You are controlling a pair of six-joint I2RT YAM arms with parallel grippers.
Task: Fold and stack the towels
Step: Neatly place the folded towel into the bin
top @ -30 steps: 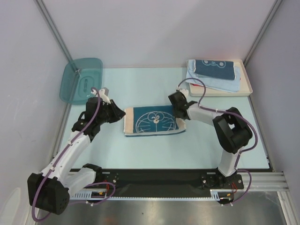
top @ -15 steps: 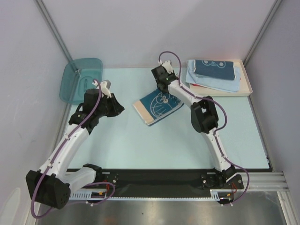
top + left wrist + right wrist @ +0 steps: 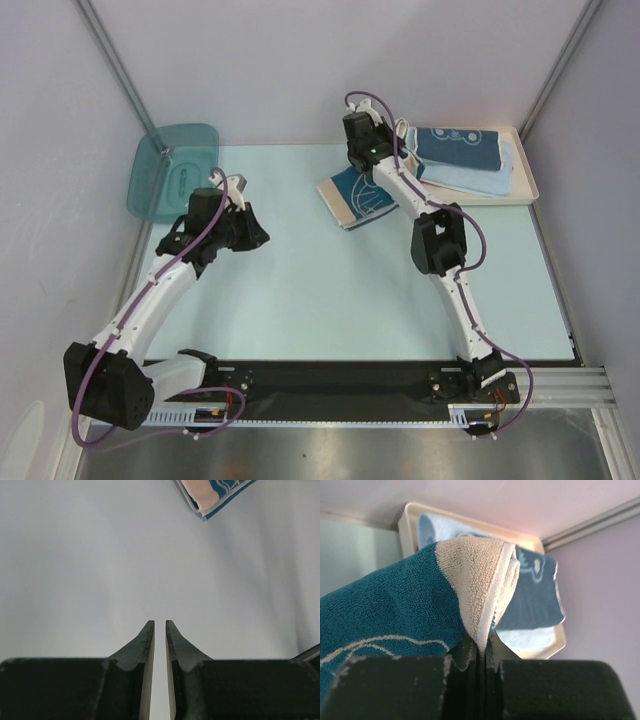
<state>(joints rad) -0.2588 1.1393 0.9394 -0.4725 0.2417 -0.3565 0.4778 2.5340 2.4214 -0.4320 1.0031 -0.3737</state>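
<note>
Folded cartoon towel [image 3: 350, 197] is clamped at its beige edge by the right gripper [image 3: 481, 647] — for tray [image 3: 529, 170] stacking; left gripper [image 3: 160, 626] slightly parted, empty.

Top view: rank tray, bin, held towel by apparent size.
1. tray and bin: look near alike, too close to rank.
2. held towel: clearly smallest, though partly hidden.

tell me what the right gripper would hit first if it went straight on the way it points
Likely the dark-blue towel lying on the light-blue towel in the cream tray, just beyond the folded towel that the right gripper holds. Depth is unclear.
</note>
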